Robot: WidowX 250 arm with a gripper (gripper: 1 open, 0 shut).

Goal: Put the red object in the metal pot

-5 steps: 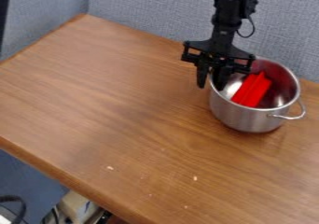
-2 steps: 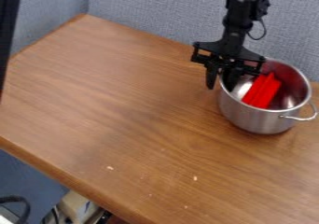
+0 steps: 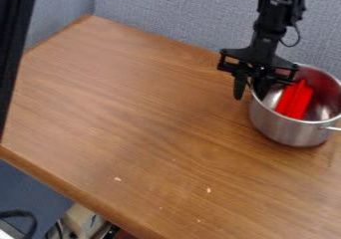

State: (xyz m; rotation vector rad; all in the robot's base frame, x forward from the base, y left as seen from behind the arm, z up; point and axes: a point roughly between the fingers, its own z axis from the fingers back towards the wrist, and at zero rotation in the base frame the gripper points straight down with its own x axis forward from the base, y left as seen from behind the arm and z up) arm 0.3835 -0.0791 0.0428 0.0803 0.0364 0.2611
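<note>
The metal pot [image 3: 285, 129] stands on the wooden table at the right edge of the view, and the frame cuts off its right side. The red object [image 3: 296, 98] lies inside it, tilted against the inner wall. My gripper [image 3: 253, 88] comes down from above at the pot's near-left rim. Its dark fingers [image 3: 241, 87] straddle that rim and are shut on it.
The wooden table [image 3: 120, 104] stretches to the left and front of the pot. A grey wall runs behind it. A dark vertical bar [image 3: 11, 44] covers the left side of the view. The table's front edge runs diagonally at the bottom.
The gripper and the pot, with the red object inside, have slid together to the right along the table. The pot now reaches the frame's right edge.
</note>
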